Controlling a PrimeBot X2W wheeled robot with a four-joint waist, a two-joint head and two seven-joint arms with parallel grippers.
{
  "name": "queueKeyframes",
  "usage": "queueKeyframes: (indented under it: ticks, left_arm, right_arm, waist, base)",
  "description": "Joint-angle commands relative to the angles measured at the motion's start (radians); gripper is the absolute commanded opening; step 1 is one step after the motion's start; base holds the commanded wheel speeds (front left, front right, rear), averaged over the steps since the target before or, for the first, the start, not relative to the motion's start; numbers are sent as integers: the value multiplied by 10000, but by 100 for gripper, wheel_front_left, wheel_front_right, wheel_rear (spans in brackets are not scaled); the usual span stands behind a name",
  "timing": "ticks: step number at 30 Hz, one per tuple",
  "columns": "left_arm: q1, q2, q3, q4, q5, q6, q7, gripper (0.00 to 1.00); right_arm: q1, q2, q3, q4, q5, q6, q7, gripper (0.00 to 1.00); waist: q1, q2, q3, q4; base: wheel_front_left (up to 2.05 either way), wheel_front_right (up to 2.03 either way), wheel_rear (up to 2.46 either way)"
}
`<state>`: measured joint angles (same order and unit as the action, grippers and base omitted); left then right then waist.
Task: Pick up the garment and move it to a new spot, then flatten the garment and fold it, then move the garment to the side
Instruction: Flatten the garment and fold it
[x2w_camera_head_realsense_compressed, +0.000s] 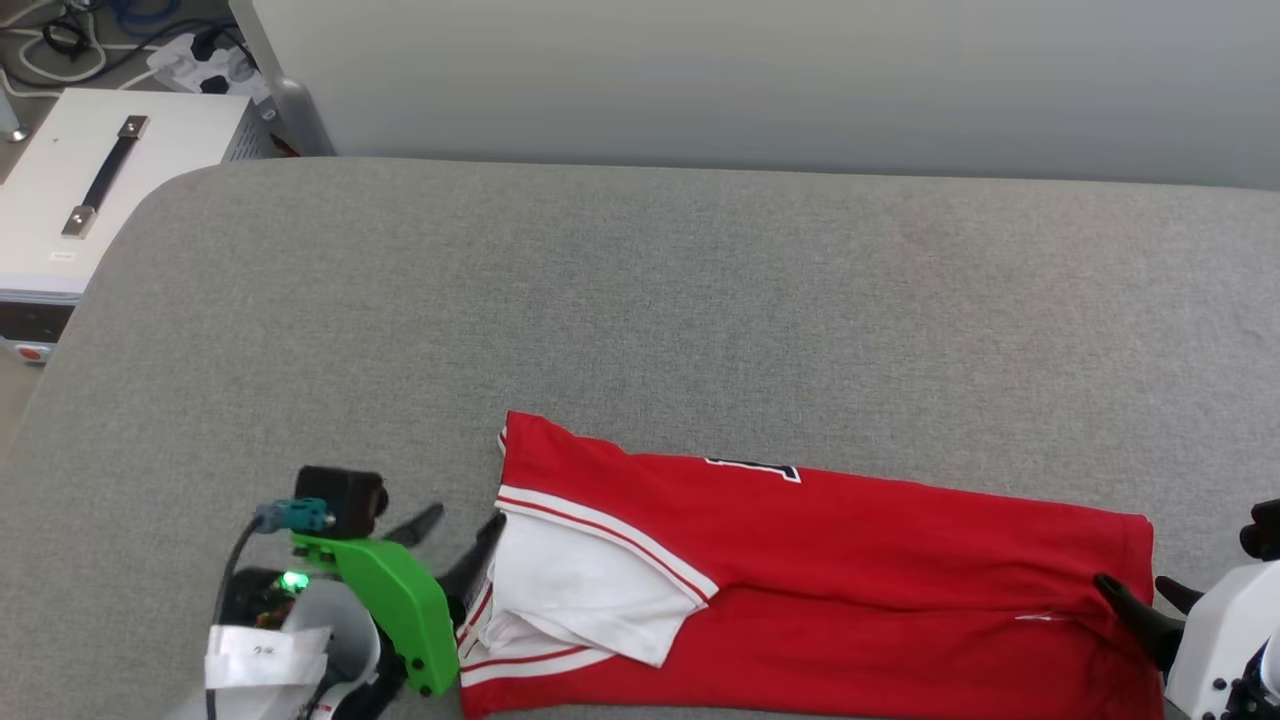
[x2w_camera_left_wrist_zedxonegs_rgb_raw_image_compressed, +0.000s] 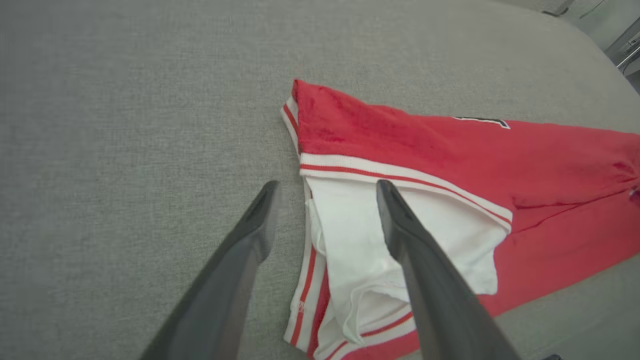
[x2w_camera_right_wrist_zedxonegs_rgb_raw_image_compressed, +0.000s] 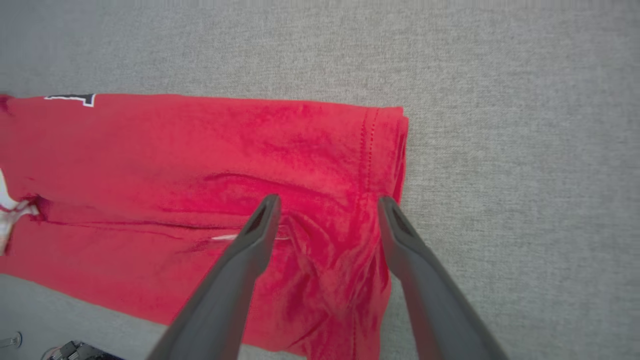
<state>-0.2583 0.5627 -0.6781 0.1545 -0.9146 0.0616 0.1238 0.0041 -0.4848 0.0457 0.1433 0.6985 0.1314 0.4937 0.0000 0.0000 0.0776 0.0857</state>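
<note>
— While the garment (x2w_camera_head_realsense_compressed: 850, 560) lies folded into a long red band near the front edge of the grey table (x2w_camera_head_realsense_compressed: 640, 300), you hold none of it. Your left gripper (x2w_camera_left_wrist_zedxonegs_rgb_raw_image_compressed: 327, 186) stands spread at the white sleeve (x2w_camera_left_wrist_zedxonegs_rgb_raw_image_compressed: 350, 225) end, one finger over bare table beside the cloth, the other above the sleeve.
— And the right?
— Your right gripper (x2w_camera_right_wrist_zedxonegs_rgb_raw_image_compressed: 327, 199) is spread too, its fingers straddling a puckered patch just inside the hem (x2w_camera_right_wrist_zedxonegs_rgb_raw_image_compressed: 372, 150).
— How will it handle?
— Soft, light and limp, I judge. It sags wherever you leave it unsupported, and the layers may slide apart. Pinch through all the layers at both ends, by the striped trim (x2w_camera_left_wrist_zedxonegs_rgb_raw_image_compressed: 400, 172) and at the hem corner, and lift evenly so the fold holds.
</note>
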Motion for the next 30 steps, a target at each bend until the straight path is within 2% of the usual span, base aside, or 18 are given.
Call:
queueKeyframes:
  ticks: [1, 9, 13, 15, 18, 22, 26, 30]
  left_arm:
    - [-189, 27, 146, -104, 190, 80, -400, 100]
    - [-178, -223, 878, -295, 1192, 371, -3267, 100]
    - [-124, -549, 1428, -341, 1831, 486, -3808, 100]
    - [-70, -807, 2056, -594, 2334, 554, -3843, 100]
    - [338, -1294, 3020, -957, 3229, 391, -3850, 100]
    - [783, -1708, 3555, -832, 4219, -17, -3852, 100]
    - [1043, -2171, 4178, -660, 4657, -450, -3853, 100]
    - [1136, -2497, 4703, -487, 5060, -912, -3854, 100]
  right_arm:
    - [164, 72, -104, -154, -38, -7, 163, 100]
    - [266, 817, -1231, -429, -726, -7, 1188, 100]
    - [170, 1371, -1897, -233, -1062, -7, 1533, 100]
    - [119, 1572, -2180, -129, -1228, -7, 1644, 100]
    - [20, 1875, -2538, 54, -1360, -7, 1795, 100]
    - [-35, 2030, -2727, 352, -1480, -7, 1903, 100]
    - [-92, 2219, -2761, 785, -1420, -7, 1961, 100]
    - [-93, 2336, -2373, 932, -1196, -7, 2043, 100]
  waist:
    - [0, 0, -72, 12]
    - [0, 0, -3, 61]
    - [0, 0, 161, 145]
    - [0, 0, 264, 203]
    - [0, 0, 418, 282]
    - [0, 0, 595, 354]
    - [0, 0, 734, 386]
    - [0, 0, 859, 402]
  base:
    - [0, 0, 0]
    - [0, 0, 0]
    - [0, 0, 0]
    - [0, 0, 0]
    - [0, 0, 0]
    - [0, 0, 0]
    - [0, 0, 0]
    - [0, 0, 0]
